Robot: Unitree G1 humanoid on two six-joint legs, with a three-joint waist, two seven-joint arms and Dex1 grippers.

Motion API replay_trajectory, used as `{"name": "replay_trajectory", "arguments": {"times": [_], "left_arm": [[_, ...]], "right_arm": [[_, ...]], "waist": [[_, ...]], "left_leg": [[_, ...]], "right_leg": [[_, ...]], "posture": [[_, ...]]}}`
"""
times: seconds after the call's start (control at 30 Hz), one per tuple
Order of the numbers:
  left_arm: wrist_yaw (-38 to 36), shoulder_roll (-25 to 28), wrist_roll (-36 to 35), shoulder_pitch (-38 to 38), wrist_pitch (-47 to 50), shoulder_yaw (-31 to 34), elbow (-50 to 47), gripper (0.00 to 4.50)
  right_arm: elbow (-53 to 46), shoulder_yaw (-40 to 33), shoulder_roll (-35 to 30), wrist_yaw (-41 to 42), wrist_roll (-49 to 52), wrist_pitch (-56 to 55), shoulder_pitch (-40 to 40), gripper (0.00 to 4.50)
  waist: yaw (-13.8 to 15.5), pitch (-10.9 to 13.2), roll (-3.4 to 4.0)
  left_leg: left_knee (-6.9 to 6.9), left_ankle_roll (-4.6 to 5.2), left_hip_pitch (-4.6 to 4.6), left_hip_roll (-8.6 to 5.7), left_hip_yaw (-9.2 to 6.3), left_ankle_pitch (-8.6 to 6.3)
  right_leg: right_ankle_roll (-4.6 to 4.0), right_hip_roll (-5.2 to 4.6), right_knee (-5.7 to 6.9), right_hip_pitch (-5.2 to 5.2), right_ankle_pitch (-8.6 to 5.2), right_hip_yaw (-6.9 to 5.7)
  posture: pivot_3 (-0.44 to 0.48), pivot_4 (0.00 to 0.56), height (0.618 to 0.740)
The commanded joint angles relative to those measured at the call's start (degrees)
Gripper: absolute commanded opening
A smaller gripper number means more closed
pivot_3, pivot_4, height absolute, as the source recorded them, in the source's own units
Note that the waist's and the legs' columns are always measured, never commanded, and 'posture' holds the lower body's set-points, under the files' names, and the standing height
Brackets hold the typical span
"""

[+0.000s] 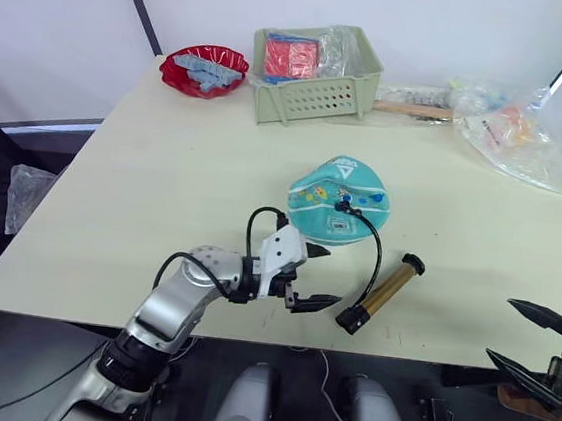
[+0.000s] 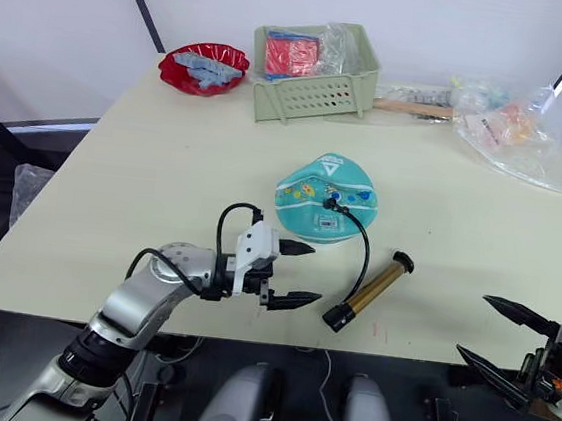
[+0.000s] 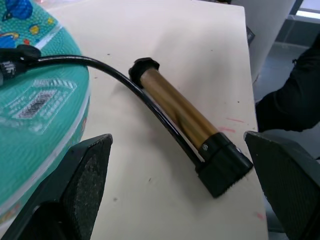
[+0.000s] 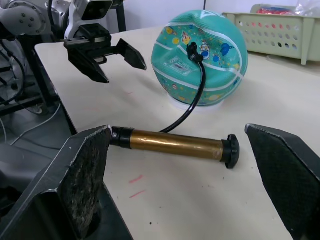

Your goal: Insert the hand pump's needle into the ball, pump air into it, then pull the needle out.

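I have the left gripper (image 1: 312, 274) low over the cream tabletop (image 1: 163, 188) with its two black fingers spread wide and nothing between them; the right gripper (image 1: 538, 343) hangs off the table's near edge, equally wide and empty. The slim gold-bronze hand pump with black ends (image 1: 383, 292) lies flat just to the right of the left gripper, between the two tools. Its thin black hose (image 1: 372, 248) arcs up to the teal rubber ball with white seams and cartoon prints (image 1: 337, 201), just beyond the left fingertips. The black needle fitting (image 4: 192, 50) sits on the ball's skin — the pin itself is too small to see, so I judge it seated but cannot confirm. My read: pumping comes next. I'd grip the barrel with one gripper and work the handle end with the other, avoiding any tug on the hose. Far beyond the ball sit a pale green slotted basket (image 1: 313, 98), a red dish (image 1: 203, 70) and clear plastic bags (image 1: 515, 135) — none obstruct.
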Motion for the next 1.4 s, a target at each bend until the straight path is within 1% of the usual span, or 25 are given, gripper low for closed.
{"name": "replay_trajectory", "arguments": {"times": [0.03, 0.17, 0.27, 0.33, 0.5, 0.7, 0.93, 1.17, 1.4], "left_arm": [[1.9, -2.0, 2.0, -3.5, 4.5, -3.5, 0.3, 4.47], [3.6, -4.7, 2.2, -5.2, 9.4, -6.1, -0.8, 4.47], [4.6, -5.7, 2.5, -5.7, 13.2, -8.2, -1.9, 4.47], [6.2, -5.7, 4.4, -6.1, 15.3, -10.2, -2.0, 4.47], [11.9, -9.7, 5.7, -6.5, 20.2, -11.0, -1.6, 4.47], [15.6, -14.3, 6.0, -7.4, 23.3, -12.8, -0.9, 4.47], [18.5, -16.2, 8.5, -9.5, 24.5, -16.2, 1.7, 4.47], [23.1, -19.5, 12.7, -10.8, 23.5, -19.9, 6.6, 4.47], [27.3, -23.0, 15.2, -10.4, 21.6, -19.6, 10.8, 4.47]], "right_arm": [[-2.4, -0.4, 0.1, 0.3, 0.6, -0.7, 0.4, 4.5], [-2.8, -0.3, 0.2, 0.5, 0.5, -0.8, 0.9, 4.5], [-3.1, -0.2, 0.3, 0.5, 0.5, -0.9, 1.1, 4.5], [-3.4, -0.2, 0.2, 0.5, 0.5, -0.8, 1.4, 4.5], [-4.2, 0.6, 1.0, 0.1, 0.1, -1.0, 2.4, 4.5], [-5.1, 1.5, 1.9, -0.3, -0.3, -1.3, 3.6, 4.5], [-4.7, 1.7, 2.0, 0.0, -0.4, -1.9, 4.1, 4.5], [-4.4, 2.3, 2.4, -0.1, -0.7, -2.3, 3.5, 4.5], [-4.2, 2.5, 2.7, -0.2, -0.9, -2.4, 3.2, 4.5]], "waist": [[0.1, 0.0, 0.0], [0.0, 0.0, -0.01], [0.0, 0.0, -0.01], [0.1, 0.0, -0.01], [0.1, 0.0, -0.01], [0.1, 0.0, -0.01], [0.1, 0.0, 0.0], [0.1, 0.0, -0.01], [0.1, 0.0, -0.02]], "left_leg": [[0.0, 0.0, 0.0, 0.0, 0.01, 0.0], [0.1, 0.0, -0.02, 0.0, -0.01, 0.0], [0.11, 0.0, -0.03, 0.0, -0.03, 0.0], [0.11, 0.0, -0.03, 0.0, -0.04, 0.0], [0.14, 0.0, -0.03, 0.0, -0.1, 0.0], [0.17, 0.0, -0.04, -0.01, -0.18, 0.0], [0.2, 0.0, -0.04, -0.02, -0.16, 0.0], [0.25, 0.0, -0.1, -0.04, -0.17, 0.0], [0.31, 0.0, -0.13, -0.04, -0.2, 0.0]], "right_leg": [[0.01, 0.0, 0.0, 0.0, 0.0, 0.0], [0.1, 0.0, 0.01, 0.02, -0.04, 0.01], [0.06, -0.01, 0.01, 0.02, -0.03, 0.02], [0.04, -0.01, 0.01, 0.02, -0.01, 0.01], [0.09, -0.01, 0.03, 0.03, -0.04, 0.01], [0.09, -0.02, 0.03, 0.02, -0.04, 0.02], [0.1, -0.01, 0.04, 0.03, -0.04, 0.01], [0.1, -0.01, 0.04, 0.02, -0.04, 0.01], [0.11, -0.01, 0.04, 0.03, -0.04, 0.01]], "posture": [[0.0, 0.15, 0.738], [0.0, 0.15, 0.738], [0.0, 0.15, 0.738], [0.0, 0.15, 0.738], [0.0, 0.15, 0.738], [0.0, 0.15, 0.738], [0.0, 0.15, 0.738], [0.0, 0.15, 0.738], [0.0, 0.15, 0.738]]}}
